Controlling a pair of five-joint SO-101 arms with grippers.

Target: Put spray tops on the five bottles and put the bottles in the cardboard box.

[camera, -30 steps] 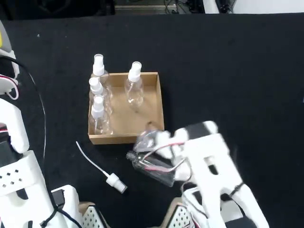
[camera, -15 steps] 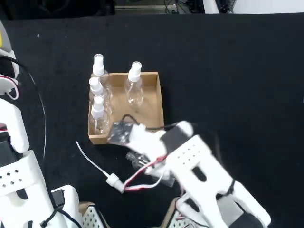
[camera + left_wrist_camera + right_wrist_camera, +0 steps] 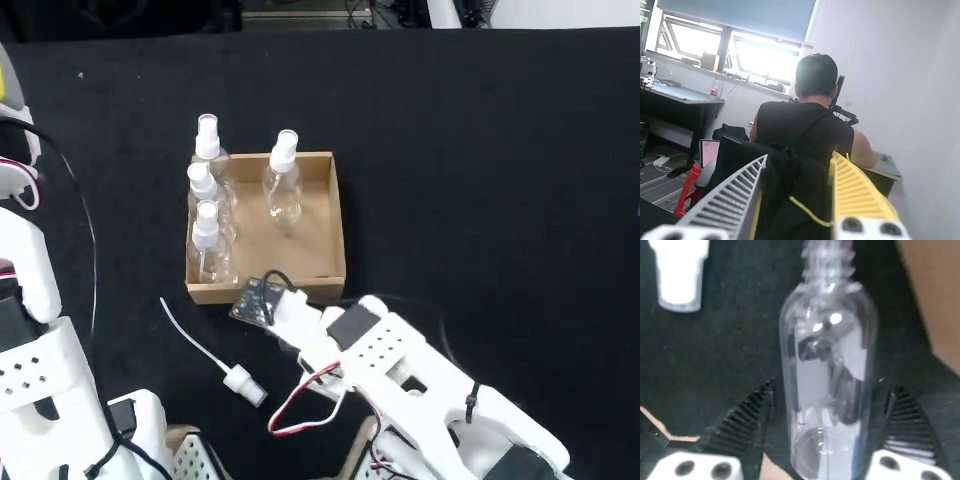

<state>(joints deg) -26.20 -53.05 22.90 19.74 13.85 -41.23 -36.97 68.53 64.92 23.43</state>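
The right arm (image 3: 420,385) runs from the near edge of the worktop (image 3: 480,180) toward its middle, low and slanting toward the left edge. Its wrist (image 3: 355,330) is at the far end of that reach. The right tool (image 3: 832,387) points straight down and is close over the worktop, with its two black ridged fingers (image 3: 742,422) spread wide apart. The left arm (image 3: 40,370) stands folded at the near left corner, well apart from the right arm. The left tool (image 3: 799,157) is clear of the worktop and aimed away from it. One ridged finger is pale grey (image 3: 735,200) and the other yellow (image 3: 860,197), with a clear gap between them.
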